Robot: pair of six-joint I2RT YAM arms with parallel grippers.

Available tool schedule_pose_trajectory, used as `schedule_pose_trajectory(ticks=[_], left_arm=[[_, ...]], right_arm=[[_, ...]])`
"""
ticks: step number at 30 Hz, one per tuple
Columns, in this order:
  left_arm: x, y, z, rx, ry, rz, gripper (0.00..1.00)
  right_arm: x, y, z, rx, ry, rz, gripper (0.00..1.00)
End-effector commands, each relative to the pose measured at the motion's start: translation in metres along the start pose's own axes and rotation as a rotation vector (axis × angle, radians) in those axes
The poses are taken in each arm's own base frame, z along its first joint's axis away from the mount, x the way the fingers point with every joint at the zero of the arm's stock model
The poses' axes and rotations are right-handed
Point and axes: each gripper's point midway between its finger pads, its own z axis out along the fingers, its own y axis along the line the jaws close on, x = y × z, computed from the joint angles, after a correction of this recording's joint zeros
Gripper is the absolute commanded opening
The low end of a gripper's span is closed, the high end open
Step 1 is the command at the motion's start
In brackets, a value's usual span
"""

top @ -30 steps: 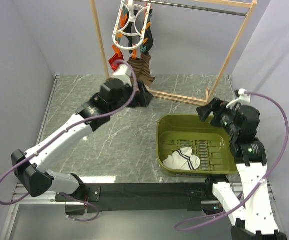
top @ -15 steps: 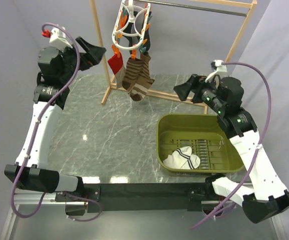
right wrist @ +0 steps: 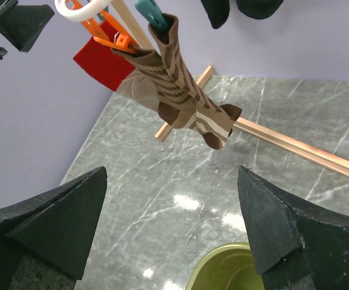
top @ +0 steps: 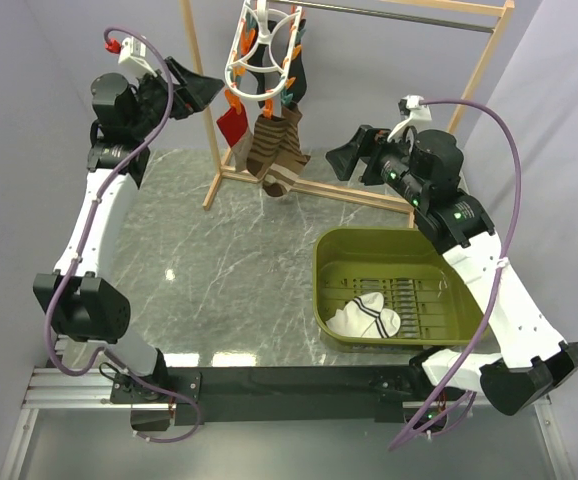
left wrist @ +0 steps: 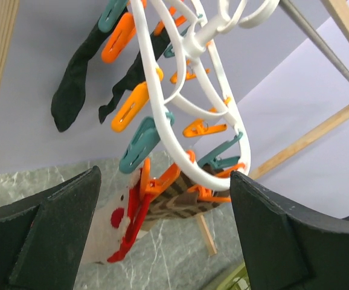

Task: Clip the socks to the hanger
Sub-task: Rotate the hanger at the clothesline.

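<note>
The two white socks (top: 366,318) with dark cuff stripes lie together in the olive basin, at its near left. The white oval hanger (top: 264,50) with orange and teal clips hangs from the rack's top bar; it fills the left wrist view (left wrist: 189,90). My left gripper (top: 197,90) is raised just left of the hanger, open and empty (left wrist: 162,241). My right gripper (top: 354,158) is raised right of the hanging socks, open and empty (right wrist: 171,235), pointing nearly level toward them.
Brown striped socks (top: 274,150) (right wrist: 180,90), a red sock (top: 234,125) and black socks (left wrist: 72,84) hang from the hanger's clips. The wooden rack frame (top: 464,110) stands at the back. The olive basin (top: 389,265) sits on the marble table's right side.
My left arm swung up from the table's middle to the upper left beside the hanger. My right arm rose and moved left toward the rack. The white socks have not moved.
</note>
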Motion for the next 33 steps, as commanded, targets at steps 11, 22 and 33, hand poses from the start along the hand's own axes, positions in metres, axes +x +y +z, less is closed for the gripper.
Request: schedule_pose_trajectory(ticks=[11,22,33], left_arm=[[-0.018,-0.057,0.037,0.074,-0.072,0.151,0.89],[0.012,-0.070,0.049,0.074,-0.018,0.148,0.90],[0.044,-0.114,0.067,0.156,-0.003,0.093,0.91]], right_arm=[[-0.013,-0.001,-0.014,0.027,-0.068,0.013,0.94],[0.001,-0.012,-0.025,0.070,-0.050,0.009,0.95],[0.002,-0.011,-0.033,0.061,-0.067,0.024,0.94]])
